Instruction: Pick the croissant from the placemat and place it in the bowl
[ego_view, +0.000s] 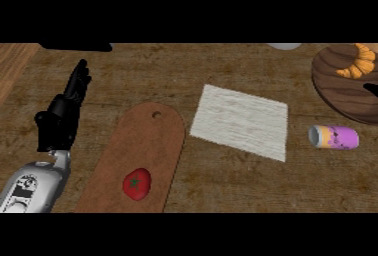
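Worktop (244, 185): dark brown wood grain fills the view; a lighter wooden strip shows at the far left edge.
Cutting board (144, 150): long brown board with a rounded far end and a small hole there, lying left of centre and running to the near edge, slightly tilted.
Bowl (336, 97): dark wooden bowl at the far right, cut off by the right edge of the view.
Placemat (240, 121): pale grey-white cloth, roughly square and turned askew, in the middle between the board and the bowl; nothing lies on it.
Left hand (63, 112): black hand on a grey forearm at the left, fingers straight and pointing away, holding nothing, beside the board without touching it.
Right hand (371, 90): only a small dark tip shows at the right edge over the bowl; whether its fingers are open or closed I cannot tell.
Can (334, 137): purple and yellow can lying on its side, near side of the bowl, right of the placemat.
Croissant (357, 62): orange, curved, resting inside the bowl at its far part.
Tomato (136, 183): red, on the near end of the board.
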